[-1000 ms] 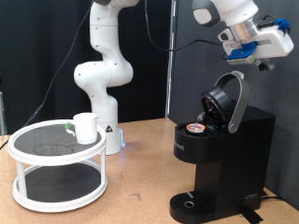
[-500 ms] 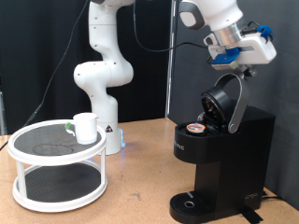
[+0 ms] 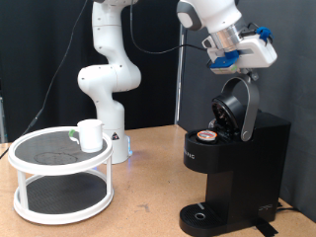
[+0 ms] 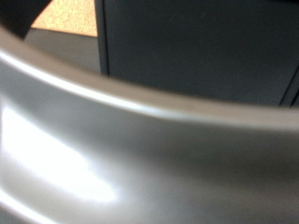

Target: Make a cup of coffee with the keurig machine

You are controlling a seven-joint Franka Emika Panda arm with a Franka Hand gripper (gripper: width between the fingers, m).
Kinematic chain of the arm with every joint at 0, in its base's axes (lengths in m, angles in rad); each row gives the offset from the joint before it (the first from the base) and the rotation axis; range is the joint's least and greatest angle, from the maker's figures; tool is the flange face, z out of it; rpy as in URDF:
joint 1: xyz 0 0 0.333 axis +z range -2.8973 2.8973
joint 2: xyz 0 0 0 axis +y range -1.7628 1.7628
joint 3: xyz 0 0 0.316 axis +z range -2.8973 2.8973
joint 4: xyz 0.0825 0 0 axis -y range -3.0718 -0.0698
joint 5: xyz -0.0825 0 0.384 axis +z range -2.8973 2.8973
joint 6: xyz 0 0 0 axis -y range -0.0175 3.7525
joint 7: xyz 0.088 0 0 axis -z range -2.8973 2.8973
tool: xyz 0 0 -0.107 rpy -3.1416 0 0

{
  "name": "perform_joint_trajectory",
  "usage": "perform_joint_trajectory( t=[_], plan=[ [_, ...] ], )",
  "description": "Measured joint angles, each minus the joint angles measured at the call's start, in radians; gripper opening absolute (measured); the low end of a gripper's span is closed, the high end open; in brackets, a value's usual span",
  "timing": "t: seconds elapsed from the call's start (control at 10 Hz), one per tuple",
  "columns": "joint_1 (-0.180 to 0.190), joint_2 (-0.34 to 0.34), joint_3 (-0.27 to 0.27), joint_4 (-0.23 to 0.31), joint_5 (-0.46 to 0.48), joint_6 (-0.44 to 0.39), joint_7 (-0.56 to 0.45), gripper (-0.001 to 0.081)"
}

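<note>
The black keurig machine (image 3: 237, 163) stands at the exterior view's right with its rounded lid (image 3: 238, 107) hinged up. A pod (image 3: 207, 135) sits in its open holder. My gripper (image 3: 244, 67) hangs just above the top edge of the raised lid. The wrist view is filled by a blurred silver-grey curved band (image 4: 112, 140) very close to the camera, with the machine's black body (image 4: 196, 47) behind it. The white cup (image 3: 91, 134) stands on a round white two-tier stand (image 3: 39, 166) at the exterior view's left, far from the gripper.
The cup on the stand has a white handle with a green patch. The arm's white base (image 3: 107, 84) rises behind the stand. The wooden table (image 3: 148, 212) lies between stand and machine. A dark curtain hangs behind.
My gripper has moved towards the exterior view's left and a little down, from above the machine's right side to just above the raised lid. The cup, stand and machine have not moved.
</note>
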Motion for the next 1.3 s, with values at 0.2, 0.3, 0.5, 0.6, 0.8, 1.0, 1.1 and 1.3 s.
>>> perform_joint_trajectory(
  t=[0.2, 0.3, 0.5, 0.6, 0.8, 1.0, 1.1, 1.3],
  plan=[
    [-0.015, -0.011, -0.011, -0.022, -0.016, -0.001, 0.001, 0.0],
    [-0.026, -0.011, -0.015, -0.033, -0.034, -0.001, 0.003, 0.0],
    [-0.049, -0.01, -0.026, -0.055, -0.061, -0.006, 0.004, 0.0],
    [-0.06, -0.01, -0.031, -0.064, -0.067, -0.006, 0.0, 0.0],
    [-0.071, -0.014, -0.045, -0.082, -0.066, -0.003, -0.035, 0.0],
    [-0.075, -0.026, -0.053, -0.1, -0.066, 0.005, -0.07, 0.0],
    [-0.077, -0.036, -0.053, -0.115, -0.065, 0.021, -0.083, 0.0],
    [-0.077, -0.062, -0.053, -0.158, -0.065, 0.083, -0.107, 0.0]
  ],
)
